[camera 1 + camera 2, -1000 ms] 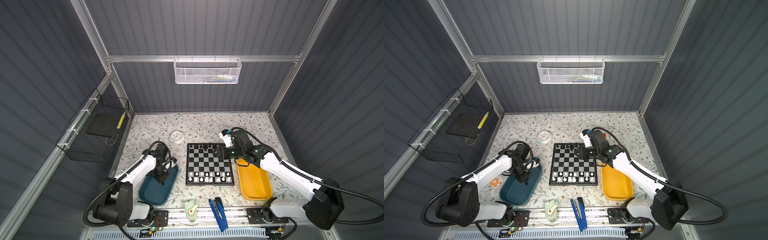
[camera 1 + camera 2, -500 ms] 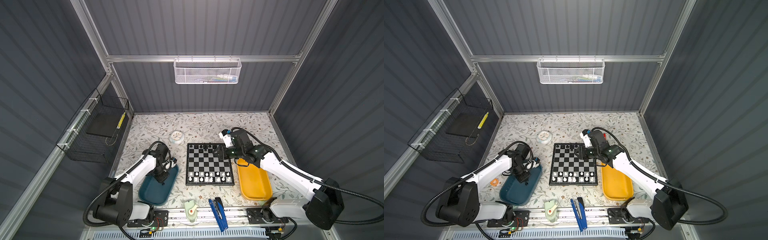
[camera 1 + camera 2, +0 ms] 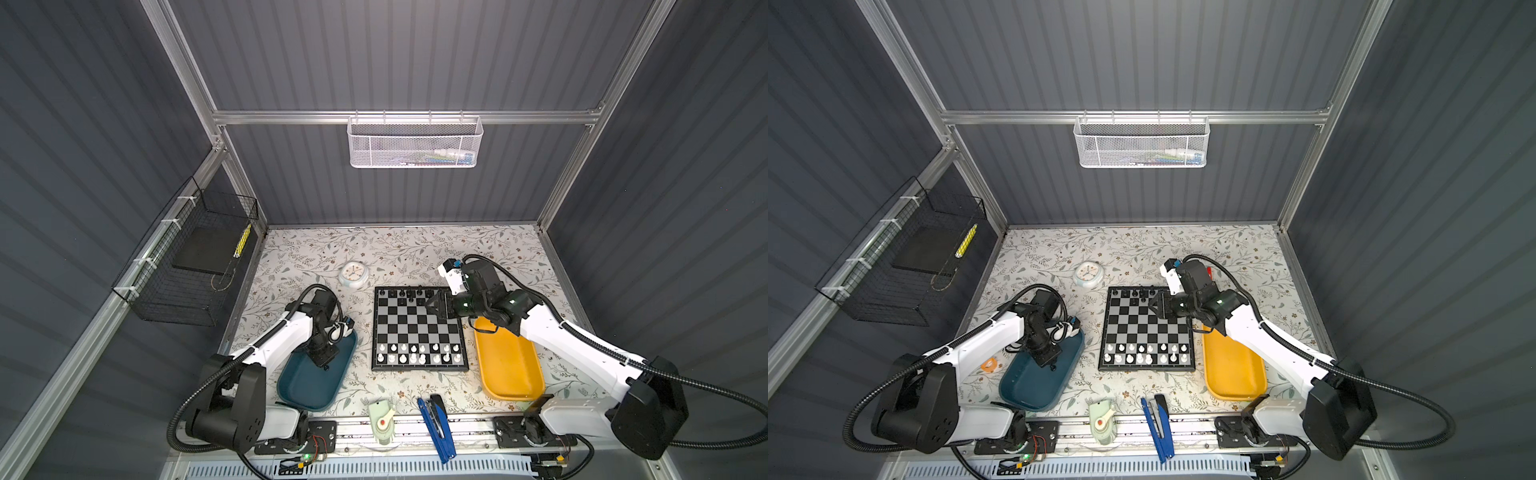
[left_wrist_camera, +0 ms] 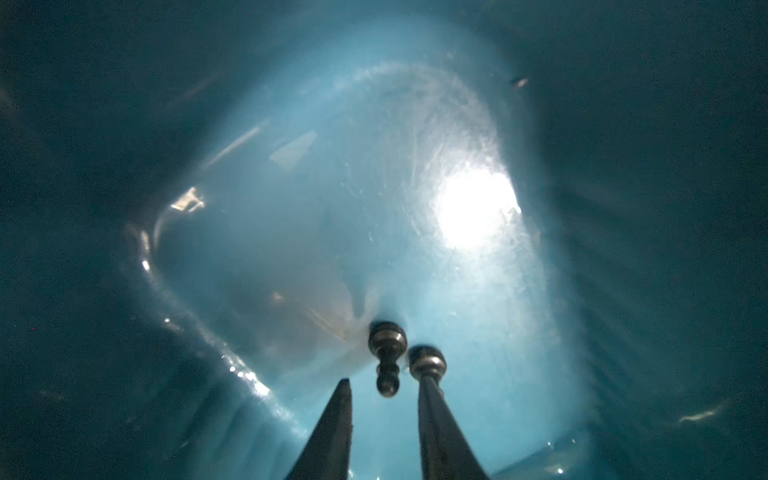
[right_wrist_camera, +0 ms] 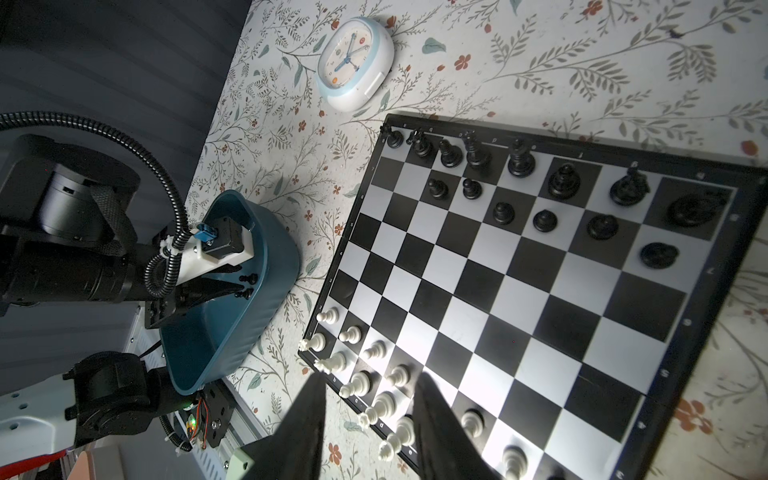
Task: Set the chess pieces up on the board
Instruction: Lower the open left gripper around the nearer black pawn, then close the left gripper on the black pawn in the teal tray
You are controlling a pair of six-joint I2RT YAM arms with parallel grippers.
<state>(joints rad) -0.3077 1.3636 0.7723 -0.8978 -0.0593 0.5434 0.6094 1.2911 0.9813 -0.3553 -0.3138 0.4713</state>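
Observation:
The board (image 3: 419,368) (image 3: 1146,368) (image 5: 540,291) lies mid-table between two trays. White chess pieces (image 3: 417,352) (image 5: 357,382) fill its near two rows. Black pieces (image 3: 405,293) (image 5: 519,160) stand along the far rows. My left gripper (image 3: 326,366) (image 3: 1052,367) (image 4: 384,380) points down into the teal tray (image 3: 307,390) (image 4: 332,208). It is open, and a standing black pawn (image 4: 387,361) sits between its fingertips, clear of one finger. A second black pawn (image 4: 426,361) stands at the other fingertip. My right gripper (image 3: 436,305) (image 3: 1156,307) (image 5: 368,380) hangs open and empty over the board's far right part.
The yellow tray (image 3: 509,365) (image 3: 1233,365) lies right of the board. A small clock (image 3: 353,274) (image 5: 355,66) sits behind the board's left corner. A green tool (image 3: 382,422) and a blue stapler (image 3: 436,424) lie at the front edge. A black wire basket (image 3: 195,266) hangs on the left wall.

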